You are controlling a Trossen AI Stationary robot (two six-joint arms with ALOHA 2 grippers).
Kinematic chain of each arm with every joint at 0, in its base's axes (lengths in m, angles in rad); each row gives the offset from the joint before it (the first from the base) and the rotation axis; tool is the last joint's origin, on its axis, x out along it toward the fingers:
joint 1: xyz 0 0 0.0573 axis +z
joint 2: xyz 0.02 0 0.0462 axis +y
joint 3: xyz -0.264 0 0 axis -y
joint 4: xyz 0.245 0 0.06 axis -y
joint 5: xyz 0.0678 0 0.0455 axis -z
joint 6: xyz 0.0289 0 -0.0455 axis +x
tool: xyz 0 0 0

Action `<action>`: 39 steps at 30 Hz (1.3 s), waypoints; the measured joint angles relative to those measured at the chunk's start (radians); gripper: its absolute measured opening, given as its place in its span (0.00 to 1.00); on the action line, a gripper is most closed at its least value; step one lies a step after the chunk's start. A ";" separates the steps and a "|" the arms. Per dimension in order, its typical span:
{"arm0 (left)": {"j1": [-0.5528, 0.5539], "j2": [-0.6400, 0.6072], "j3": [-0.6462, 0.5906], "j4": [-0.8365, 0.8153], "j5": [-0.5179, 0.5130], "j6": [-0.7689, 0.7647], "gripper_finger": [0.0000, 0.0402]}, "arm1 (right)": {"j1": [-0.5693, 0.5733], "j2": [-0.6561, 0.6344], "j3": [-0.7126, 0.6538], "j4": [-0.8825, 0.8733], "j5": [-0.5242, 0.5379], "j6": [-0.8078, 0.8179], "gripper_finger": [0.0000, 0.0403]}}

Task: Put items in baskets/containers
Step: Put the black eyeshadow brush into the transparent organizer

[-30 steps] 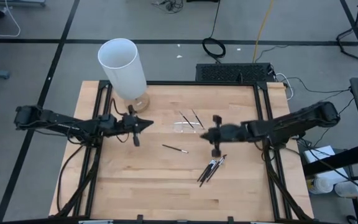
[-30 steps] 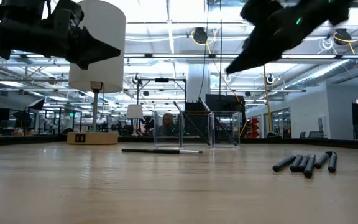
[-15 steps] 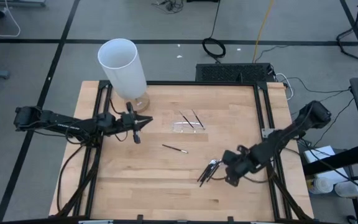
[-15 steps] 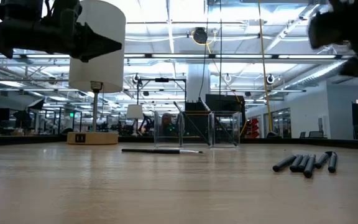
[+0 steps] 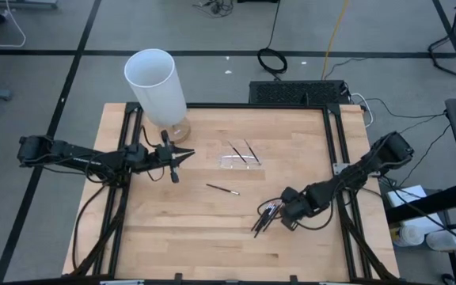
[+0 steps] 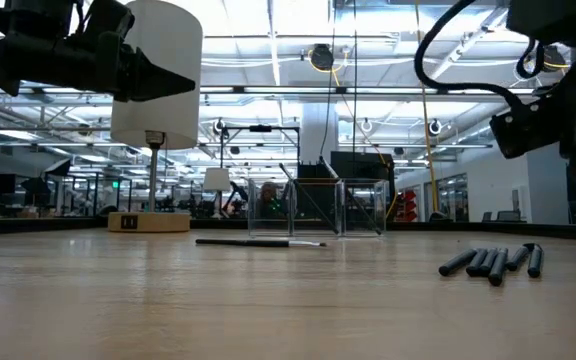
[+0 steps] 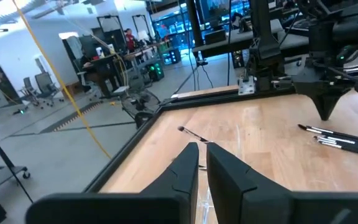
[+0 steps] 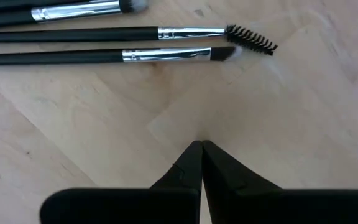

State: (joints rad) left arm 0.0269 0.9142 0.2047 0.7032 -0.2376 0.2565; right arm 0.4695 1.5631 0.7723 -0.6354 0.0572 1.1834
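Several dark-handled brushes (image 5: 264,217) lie side by side on the table near its right front; in the right wrist view their silvery ferrules and bristle tips (image 8: 185,43) show. My right gripper (image 5: 281,215) is shut and points down just beside their tip ends (image 8: 201,145), touching none of them. One brush (image 5: 222,188) lies alone at mid-table. Two more brushes (image 5: 245,150) lean in the clear tray (image 5: 240,161). My left gripper (image 5: 187,157) is slightly open and hovers left of the tray, above the table (image 6: 173,75).
A tall white cylinder (image 5: 157,85) on a wooden base stands at the far left corner, behind my left gripper. Black frame rails (image 5: 335,150) edge the table. Bare wood lies between the single brush and the near edge.
My right gripper has left its place beside the tray, swung toward the table's near right and come down, tipping nose-down, then shifted slightly left to the tip ends of the brush cluster. The brushes have not moved.
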 joint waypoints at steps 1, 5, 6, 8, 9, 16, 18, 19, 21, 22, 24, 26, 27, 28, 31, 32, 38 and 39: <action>0.000 0.000 0.000 0.000 0.000 0.000 0.10 | -0.011 0.000 0.000 0.003 0.001 -0.014 0.00; 0.000 0.000 0.000 0.000 0.000 -0.001 0.10 | -0.056 0.000 -0.001 0.032 0.002 -0.088 0.00; 0.000 0.000 0.000 0.000 0.000 -0.002 0.10 | -0.065 0.000 -0.001 0.043 0.003 -0.107 0.00; 0.000 0.000 0.000 -0.002 0.000 -0.005 0.10 | -0.080 0.001 0.004 0.061 0.008 -0.141 0.00; 0.000 0.000 0.000 -0.004 0.000 -0.007 0.10 | -0.088 0.002 0.006 0.070 0.015 -0.157 0.00; 0.000 0.000 0.000 -0.030 0.000 -0.018 0.10 | -0.156 0.006 0.008 0.139 0.067 -0.301 0.00; 0.000 0.000 0.000 -0.030 0.000 -0.025 0.10 | -0.179 0.007 0.008 0.152 0.092 -0.345 0.00; 0.000 0.000 0.000 -0.031 0.000 -0.032 0.10 | -0.192 0.008 0.008 0.163 0.105 -0.367 0.00; 0.000 0.000 0.000 -0.036 0.000 -0.048 0.10 | -0.215 0.008 0.008 0.193 0.122 -0.417 0.00; 0.000 0.000 0.000 -0.036 0.000 -0.053 0.10 | -0.225 0.008 0.008 0.212 0.125 -0.446 0.00; 0.000 0.000 0.000 -0.035 0.000 -0.056 0.10 | -0.242 0.009 0.006 0.263 0.135 -0.499 0.00; 0.000 0.000 0.000 -0.036 0.000 -0.056 0.10 | -0.258 0.014 0.005 0.327 0.176 -0.541 0.00; 0.000 0.000 0.000 -0.036 0.000 -0.057 0.10 | -0.267 0.017 0.005 0.347 0.182 -0.555 0.00; 0.000 0.000 0.000 -0.037 0.000 -0.057 0.10 | -0.274 0.021 0.006 0.362 0.185 -0.564 0.00; 0.000 0.000 0.000 -0.052 -0.001 -0.052 0.10 | -0.290 0.049 0.007 0.418 0.163 -0.598 0.00; 0.000 0.000 0.001 -0.056 -0.001 -0.052 0.10 | -0.290 0.059 0.007 0.430 0.152 -0.604 0.00; 0.001 0.000 0.001 -0.068 -0.001 -0.049 0.10 | -0.301 0.118 0.011 0.447 0.128 -0.606 0.00; 0.001 0.000 0.001 -0.067 -0.001 -0.049 0.10 | -0.301 0.119 0.011 0.448 0.125 -0.605 0.00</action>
State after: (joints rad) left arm 0.0277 0.9146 0.2054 0.6357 -0.2383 0.2076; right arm 0.1684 1.6819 0.7834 -0.1874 0.1820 0.5781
